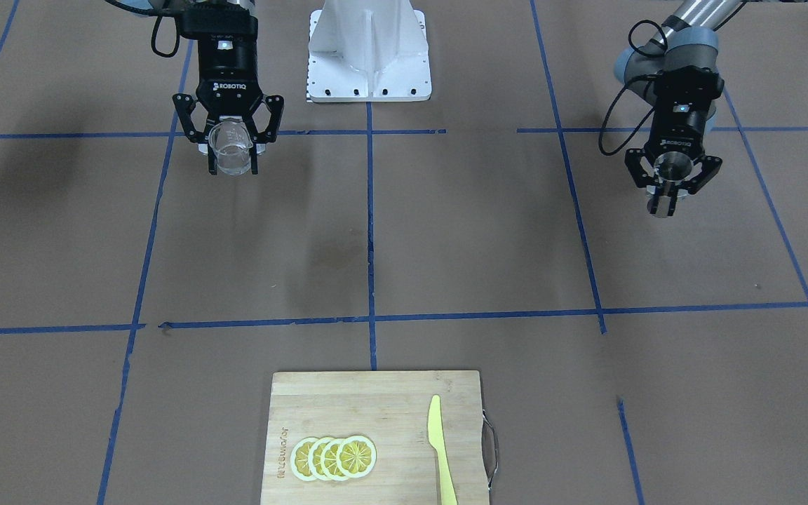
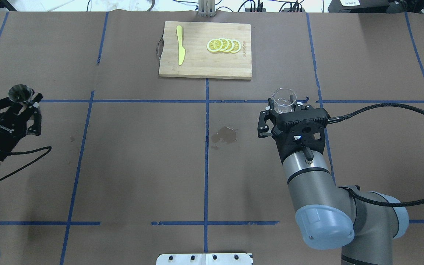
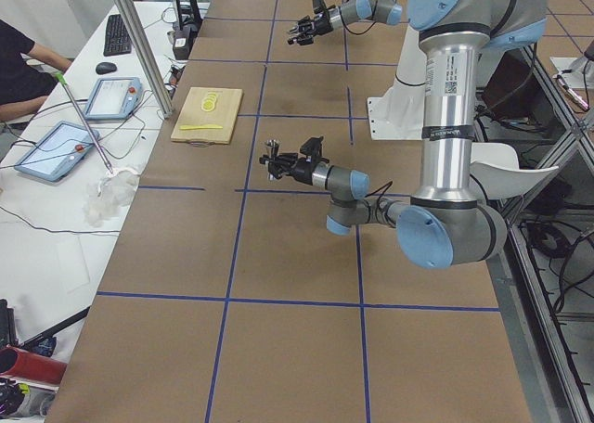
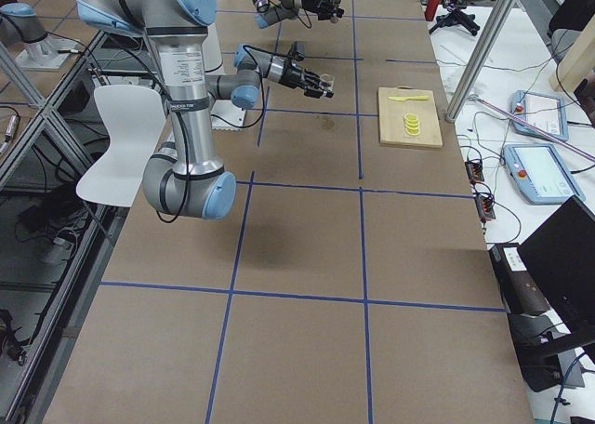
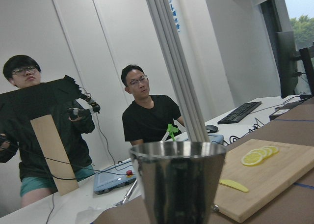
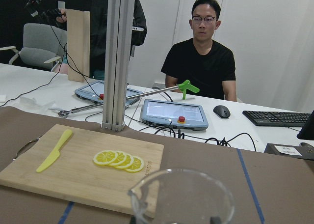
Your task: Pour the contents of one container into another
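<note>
The clear glass cup (image 2: 284, 100) with a pouring lip is held upright above the table, my right gripper (image 2: 285, 109) shut on it. It also shows in the front view, cup (image 1: 230, 147) between the right gripper (image 1: 233, 167) fingers, and its rim (image 6: 179, 197) fills the bottom of the right wrist view. The steel jigger (image 2: 20, 92) is upright in my left gripper (image 2: 23, 100), which is shut on it, far off at the table's left side. In the front view the jigger (image 1: 672, 168) sits in the left gripper (image 1: 663, 205). Close up, the jigger (image 5: 176, 180) shows its upper cone.
A wooden cutting board (image 2: 204, 66) lies at the far middle edge, with lemon slices (image 2: 223, 45) and a yellow knife (image 2: 180, 49) on it. A dark stain (image 2: 225, 135) marks the paper near the centre. The robot's white base (image 1: 369, 52) stands between the arms. People sit beyond the far edge.
</note>
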You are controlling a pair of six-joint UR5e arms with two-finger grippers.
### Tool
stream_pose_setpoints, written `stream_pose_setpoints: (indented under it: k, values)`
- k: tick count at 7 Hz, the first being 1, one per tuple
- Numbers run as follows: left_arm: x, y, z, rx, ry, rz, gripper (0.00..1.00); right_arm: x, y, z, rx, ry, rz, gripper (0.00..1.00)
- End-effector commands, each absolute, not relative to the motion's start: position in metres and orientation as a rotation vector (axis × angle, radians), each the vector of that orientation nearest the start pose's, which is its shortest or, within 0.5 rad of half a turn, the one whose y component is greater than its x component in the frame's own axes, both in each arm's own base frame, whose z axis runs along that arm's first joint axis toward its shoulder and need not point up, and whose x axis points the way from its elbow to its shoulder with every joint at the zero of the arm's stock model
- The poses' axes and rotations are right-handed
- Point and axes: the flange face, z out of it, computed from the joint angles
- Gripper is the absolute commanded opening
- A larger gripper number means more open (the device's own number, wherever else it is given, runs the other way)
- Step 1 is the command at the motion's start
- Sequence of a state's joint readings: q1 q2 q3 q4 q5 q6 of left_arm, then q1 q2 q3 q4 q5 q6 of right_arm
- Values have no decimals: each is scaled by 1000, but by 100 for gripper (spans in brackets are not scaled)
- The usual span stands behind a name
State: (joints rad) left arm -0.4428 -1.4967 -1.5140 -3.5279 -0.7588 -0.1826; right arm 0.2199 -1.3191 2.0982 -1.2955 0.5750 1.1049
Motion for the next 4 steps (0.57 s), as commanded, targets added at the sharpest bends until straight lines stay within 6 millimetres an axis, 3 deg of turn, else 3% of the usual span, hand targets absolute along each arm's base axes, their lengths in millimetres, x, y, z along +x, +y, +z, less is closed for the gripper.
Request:
stream_pose_setpoints:
  k: [1,2,3,4]
  values:
    - [245,-347,546,1626,484,-89,0,-423,-321,248,1154,-595,321,0]
    - [241,-347,550,1615,472,-170,0,-423,-321,248,1154,-595,321,0]
    - [241,-346,565,1575,538,-245,0,-425,-322,250,1153,-590,319,0]
    - [249,-338,587,1548,507,-212,0,-428,-322,253,1151,-587,316,0]
